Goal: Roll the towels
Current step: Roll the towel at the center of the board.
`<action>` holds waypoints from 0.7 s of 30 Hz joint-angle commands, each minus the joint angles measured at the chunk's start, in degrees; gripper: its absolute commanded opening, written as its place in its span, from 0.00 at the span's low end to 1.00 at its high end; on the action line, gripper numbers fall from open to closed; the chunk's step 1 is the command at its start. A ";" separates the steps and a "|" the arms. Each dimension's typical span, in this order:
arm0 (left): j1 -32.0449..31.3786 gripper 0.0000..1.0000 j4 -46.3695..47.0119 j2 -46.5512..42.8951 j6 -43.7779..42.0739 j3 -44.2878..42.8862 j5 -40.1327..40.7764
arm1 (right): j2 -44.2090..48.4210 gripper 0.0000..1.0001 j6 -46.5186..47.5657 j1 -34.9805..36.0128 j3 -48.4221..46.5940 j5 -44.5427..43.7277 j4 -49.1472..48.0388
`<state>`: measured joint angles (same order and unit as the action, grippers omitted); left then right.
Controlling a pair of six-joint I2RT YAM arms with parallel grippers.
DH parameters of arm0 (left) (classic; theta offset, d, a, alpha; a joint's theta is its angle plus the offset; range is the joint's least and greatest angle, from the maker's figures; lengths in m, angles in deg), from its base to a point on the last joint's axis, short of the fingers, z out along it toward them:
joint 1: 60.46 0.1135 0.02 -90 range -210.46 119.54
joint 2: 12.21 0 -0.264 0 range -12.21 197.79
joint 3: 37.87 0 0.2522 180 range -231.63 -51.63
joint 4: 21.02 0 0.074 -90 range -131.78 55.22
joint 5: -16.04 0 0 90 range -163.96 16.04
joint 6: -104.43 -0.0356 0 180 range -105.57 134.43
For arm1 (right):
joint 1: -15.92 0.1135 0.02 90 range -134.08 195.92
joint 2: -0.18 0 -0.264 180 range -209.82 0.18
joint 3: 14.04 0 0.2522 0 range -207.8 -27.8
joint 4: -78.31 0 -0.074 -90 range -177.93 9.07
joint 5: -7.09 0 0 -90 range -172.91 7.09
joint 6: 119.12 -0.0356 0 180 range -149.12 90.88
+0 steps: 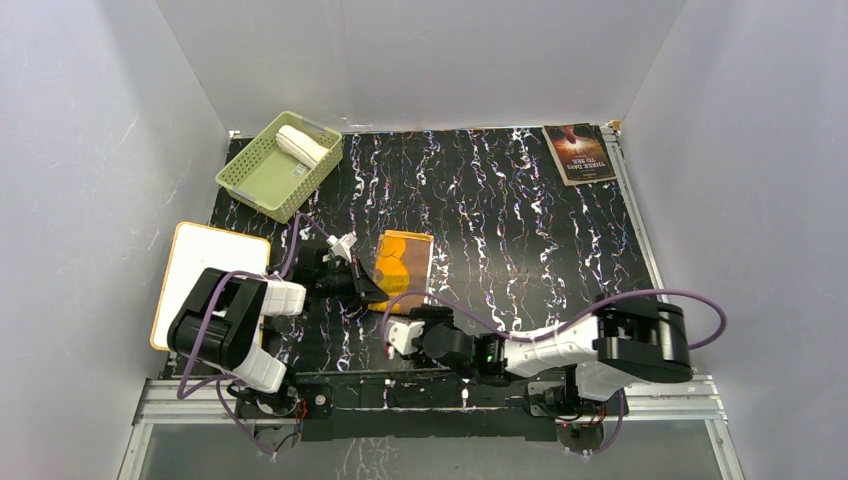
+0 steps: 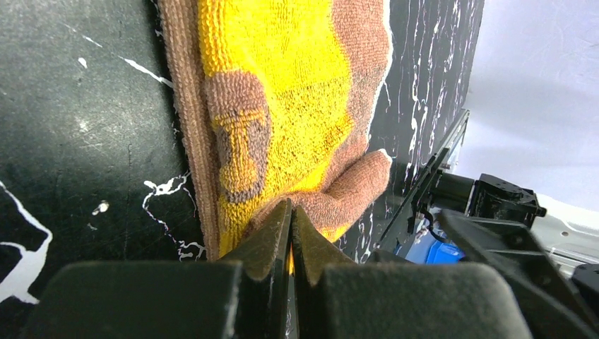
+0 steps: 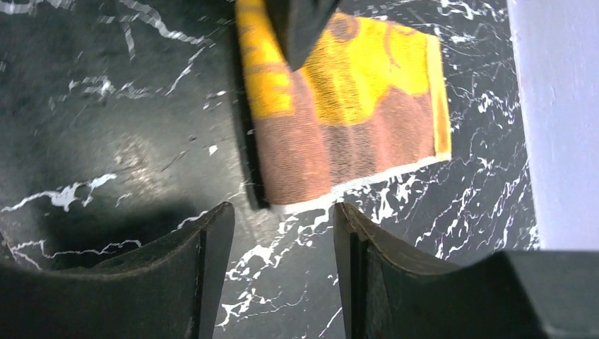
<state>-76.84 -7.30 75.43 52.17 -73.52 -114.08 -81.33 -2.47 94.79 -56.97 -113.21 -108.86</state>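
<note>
The mustard-yellow towel (image 1: pixel 403 262) with tan-brown patches lies flat on the black marbled mat. My left gripper (image 1: pixel 372 285) is shut on that towel's near-left corner; in the left wrist view the tan corner (image 2: pixel 339 194) bunches up at the closed tips (image 2: pixel 291 210), and a sliver of yellow shows between them. My right gripper (image 1: pixel 398 335) stands open just short of the towel's (image 3: pixel 346 127) near edge, its jaws (image 3: pixel 282 215) apart over bare mat with nothing between them. The cream-white towel (image 1: pixel 300 144) lies rolled in the green basket (image 1: pixel 258 190).
A dark-covered book (image 1: pixel 578 152) lies at the mat's far right corner. A white board (image 1: pixel 205 280) with an orange edge lies left of the left arm. Grey walls close in three sides. The left gripper's dark finger (image 3: pixel 300 25) reaches into the top of the right wrist view.
</note>
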 commanded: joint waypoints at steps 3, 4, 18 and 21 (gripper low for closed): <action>0.03 0.00 -4.68 3.00 -2.68 -0.37 2.54 | -6.15 0.51 8.90 1.80 -3.08 -0.71 -6.31; -0.01 0.00 -4.94 3.27 -2.88 -0.49 2.29 | -6.77 0.51 9.40 1.81 -3.27 -0.02 -6.79; 0.03 0.00 -5.17 5.38 -3.32 -1.48 0.06 | -20.27 0.47 10.99 0.13 -8.14 1.61 -7.19; 0.03 0.00 -5.63 5.72 -3.81 -1.87 -0.25 | -22.43 0.47 11.33 -1.06 -9.16 0.67 -6.66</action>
<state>-76.67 -7.08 79.10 51.73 -75.56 -117.77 -100.20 8.76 95.34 -64.86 -112.38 -116.60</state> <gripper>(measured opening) 0.007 0.468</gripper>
